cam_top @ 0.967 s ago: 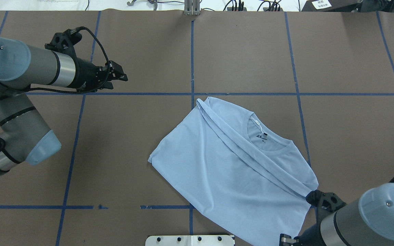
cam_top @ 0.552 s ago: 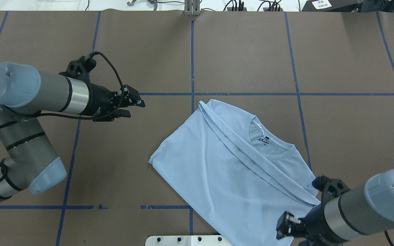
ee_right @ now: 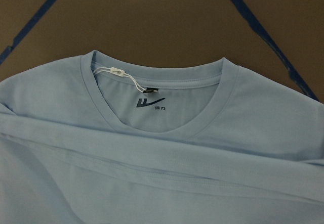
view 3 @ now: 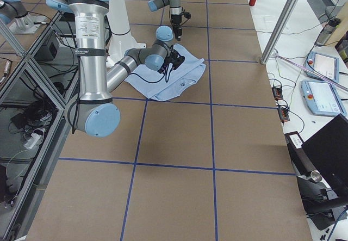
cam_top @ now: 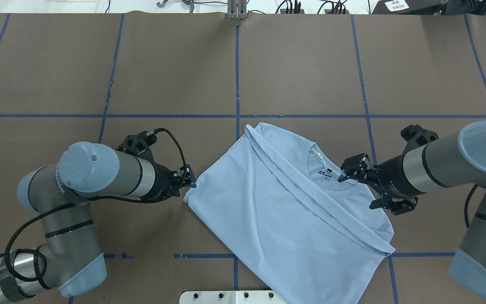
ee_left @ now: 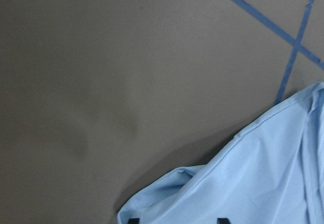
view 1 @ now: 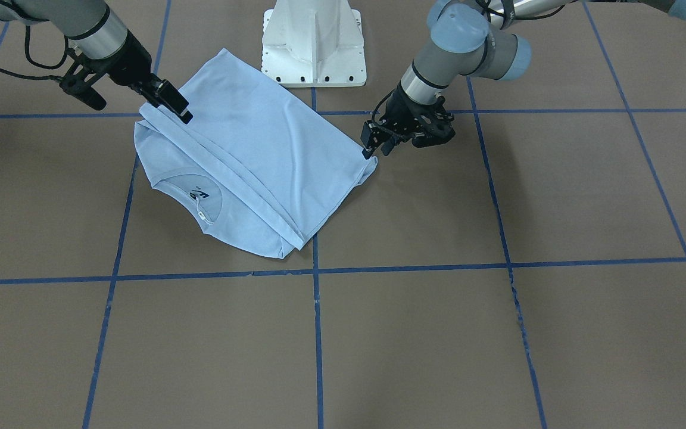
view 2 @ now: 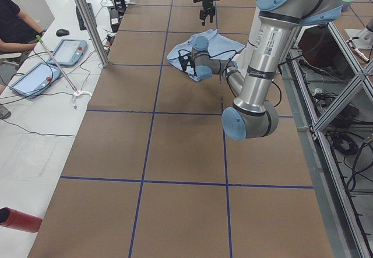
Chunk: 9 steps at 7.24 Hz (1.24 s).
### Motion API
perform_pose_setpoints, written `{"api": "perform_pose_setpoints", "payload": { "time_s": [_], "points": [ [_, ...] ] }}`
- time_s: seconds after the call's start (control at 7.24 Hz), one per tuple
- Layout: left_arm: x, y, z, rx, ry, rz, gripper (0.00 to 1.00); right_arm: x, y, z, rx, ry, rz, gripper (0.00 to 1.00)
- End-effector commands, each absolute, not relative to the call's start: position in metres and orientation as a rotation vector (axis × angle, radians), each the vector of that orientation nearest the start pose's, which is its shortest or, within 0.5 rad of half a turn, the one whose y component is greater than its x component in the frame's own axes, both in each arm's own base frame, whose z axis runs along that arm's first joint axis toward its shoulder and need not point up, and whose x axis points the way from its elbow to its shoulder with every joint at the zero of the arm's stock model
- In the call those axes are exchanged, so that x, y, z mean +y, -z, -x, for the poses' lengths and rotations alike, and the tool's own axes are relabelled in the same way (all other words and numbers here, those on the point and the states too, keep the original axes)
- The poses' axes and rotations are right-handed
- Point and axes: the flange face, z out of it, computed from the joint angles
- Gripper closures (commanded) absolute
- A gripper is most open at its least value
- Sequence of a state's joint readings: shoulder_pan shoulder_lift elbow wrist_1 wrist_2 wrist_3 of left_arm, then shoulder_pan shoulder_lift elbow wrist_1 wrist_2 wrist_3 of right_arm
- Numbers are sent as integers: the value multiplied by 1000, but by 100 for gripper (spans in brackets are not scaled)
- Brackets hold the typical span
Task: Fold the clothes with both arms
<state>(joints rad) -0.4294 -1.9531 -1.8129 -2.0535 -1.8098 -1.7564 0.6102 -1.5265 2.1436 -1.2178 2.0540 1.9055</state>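
The light blue T-shirt (cam_top: 276, 211) lies folded and slanted on the brown table, and it also shows in the front view (view 1: 248, 149). Its ribbed collar (ee_right: 152, 133) and white neck tag (ee_right: 117, 72) face up. The chest print is hidden. My left gripper (cam_top: 191, 182) is open at the shirt's left corner (ee_left: 167, 193), low at the table, and its fingertips (ee_left: 132, 220) show at that view's bottom edge. My right gripper (cam_top: 348, 171) hangs open just over the shoulder beside the collar and holds nothing. The front view shows both the left gripper (view 1: 373, 143) and the right gripper (view 1: 176, 104).
The white pedestal base (view 1: 313, 42) stands at the near edge, touching the shirt's hem side. Blue tape lines (cam_top: 237, 76) grid the table. An operators' desk with tablets (view 2: 41, 66) and a metal post (view 2: 87, 19) stand beyond the far edge.
My left arm swung in from the far left down to the shirt's left corner. My right arm moved from the shirt's lower right hem to the collar. The shirt barely shifted.
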Motion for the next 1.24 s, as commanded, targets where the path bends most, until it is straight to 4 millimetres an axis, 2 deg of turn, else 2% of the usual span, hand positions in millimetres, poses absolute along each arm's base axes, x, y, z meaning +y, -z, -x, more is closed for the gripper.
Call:
{"api": "perform_pose_setpoints", "payload": {
  "time_s": [0.0, 0.55, 0.97, 1.1],
  "points": [
    [-352, -285, -516, 1069, 410, -19, 48, -350, -331, 331, -1017, -631, 300, 0],
    [-335, -288, -532, 1057, 383, -41, 51, -350, -330, 332, -1017, -631, 300, 0],
    [-330, -288, -538, 1054, 384, -56, 53, -350, -331, 331, -1016, -633, 299, 0],
    [-328, -289, -541, 1051, 383, -59, 57, -350, -331, 331, -1016, -633, 299, 0]
  ]
}}
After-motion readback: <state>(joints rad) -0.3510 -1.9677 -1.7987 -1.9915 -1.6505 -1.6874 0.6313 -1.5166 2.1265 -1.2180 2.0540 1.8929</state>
